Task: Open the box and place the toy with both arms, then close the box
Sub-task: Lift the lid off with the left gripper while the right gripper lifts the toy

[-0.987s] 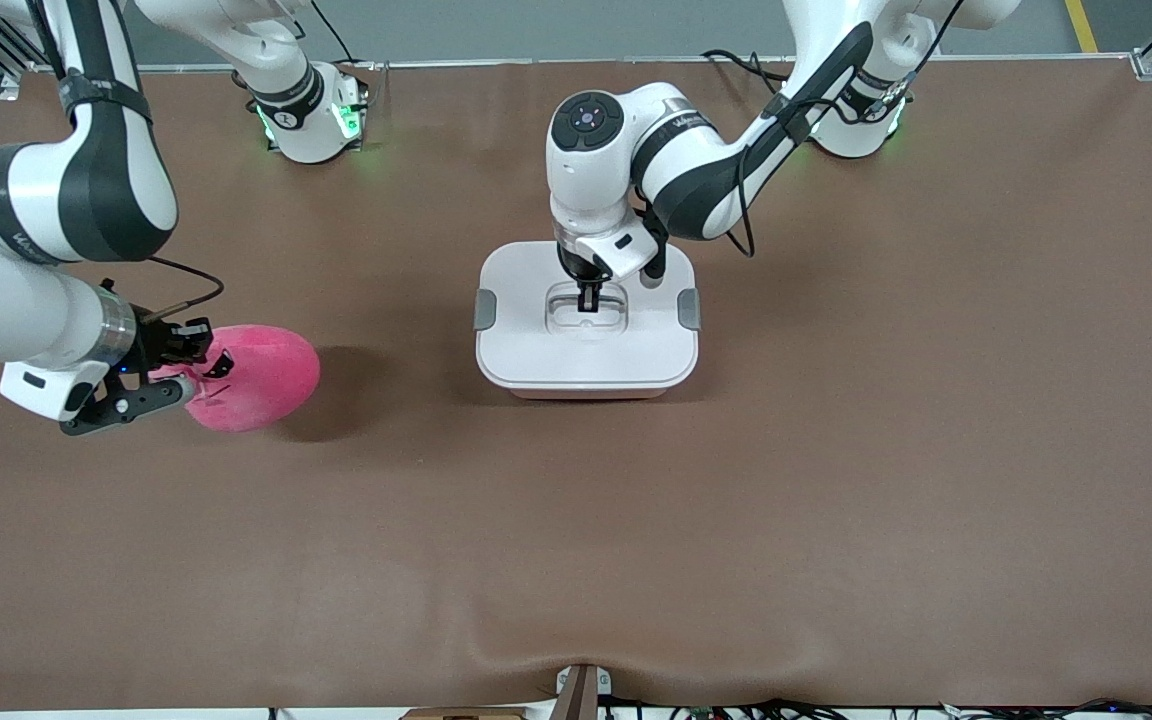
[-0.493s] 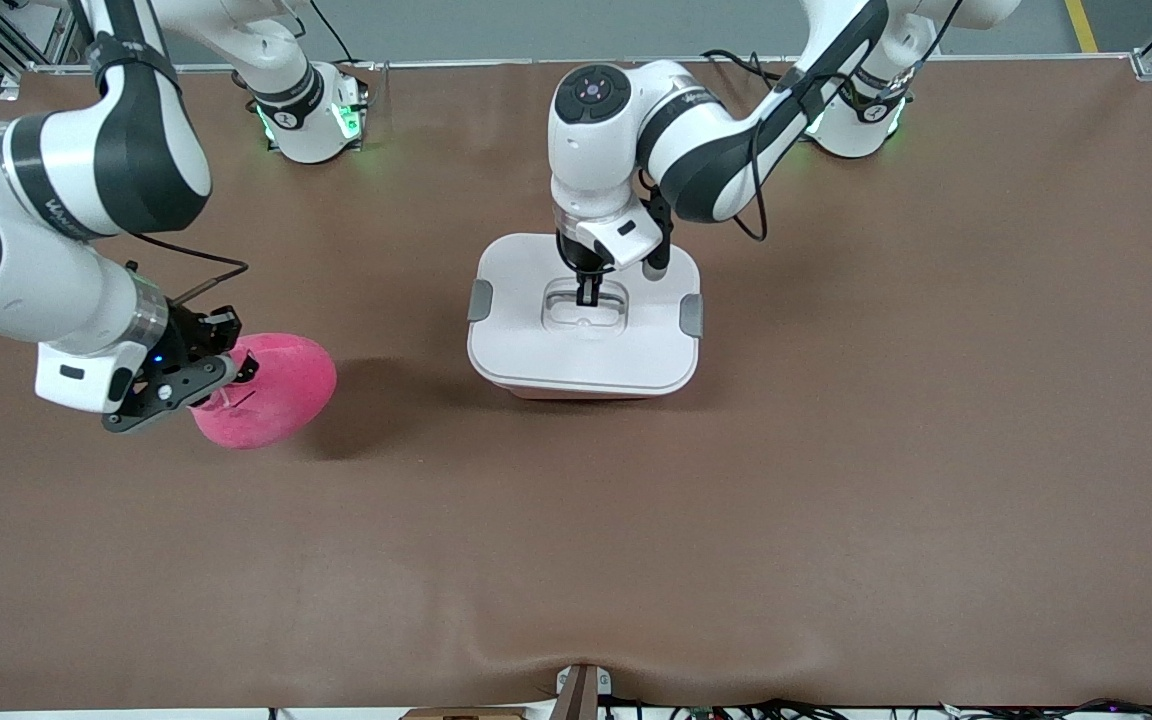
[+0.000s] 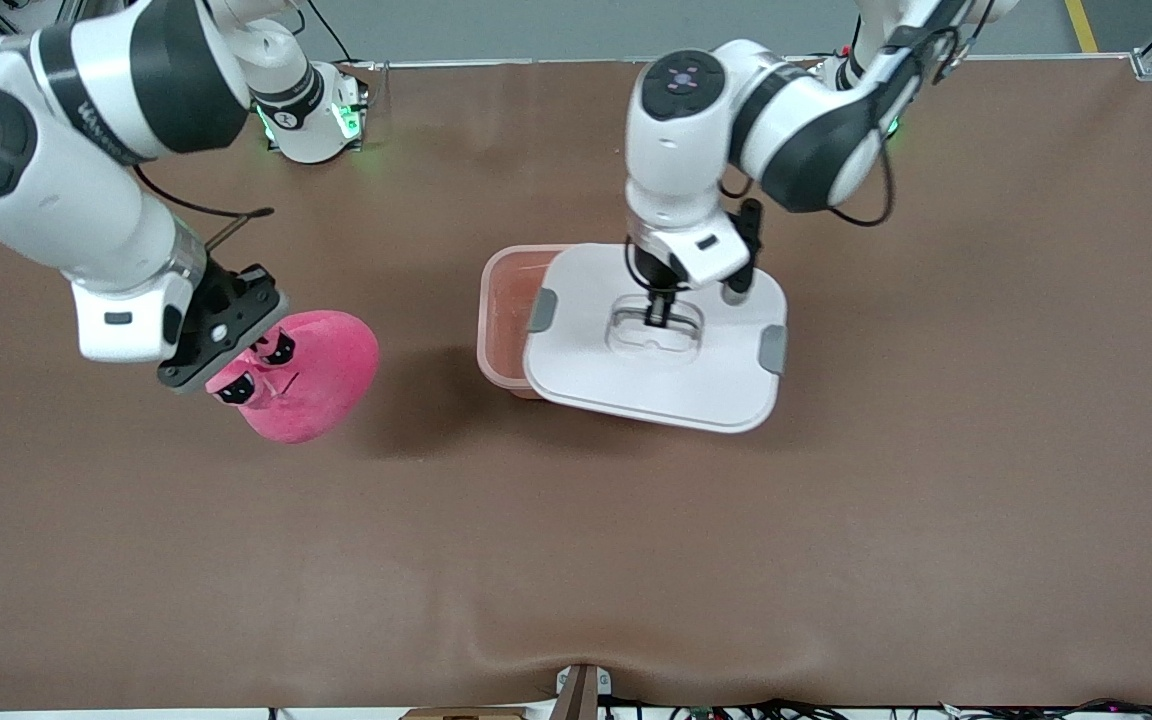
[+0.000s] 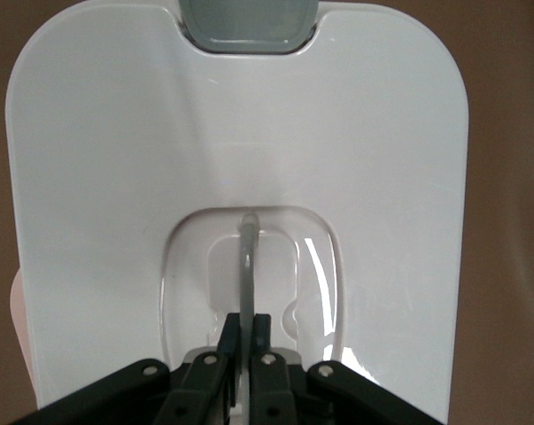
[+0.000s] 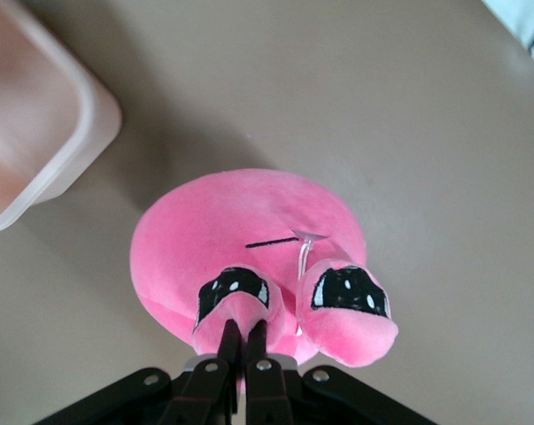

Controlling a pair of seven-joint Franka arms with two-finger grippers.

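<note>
Since a second ago the lid (image 3: pixel 656 345) has come up off the box (image 3: pixel 508 305) and swung toward the left arm's end of the table, so I now see the pink tub's open interior at the end toward the right arm. My left gripper (image 3: pixel 658 312) is pinched tight on the thin handle (image 4: pixel 246 266) standing in the lid's recessed centre, fingers nearly together, and it holds the lid in the air, tilted, still overlapping most of the tub. One grey clip (image 4: pixel 247 22) shows at the lid's edge in the left wrist view.

Over at the right arm's end, the toy (image 3: pixel 301 375) has been lifted clear of the brown table (image 3: pixel 576 540). My right gripper (image 5: pixel 242 341) is clamped narrow on one of its ear-like bumps (image 5: pixel 234 305), with the plush hanging below it, black eye marks facing the wrist camera. A corner of the tub (image 5: pixel 36 133) sits near it.
</note>
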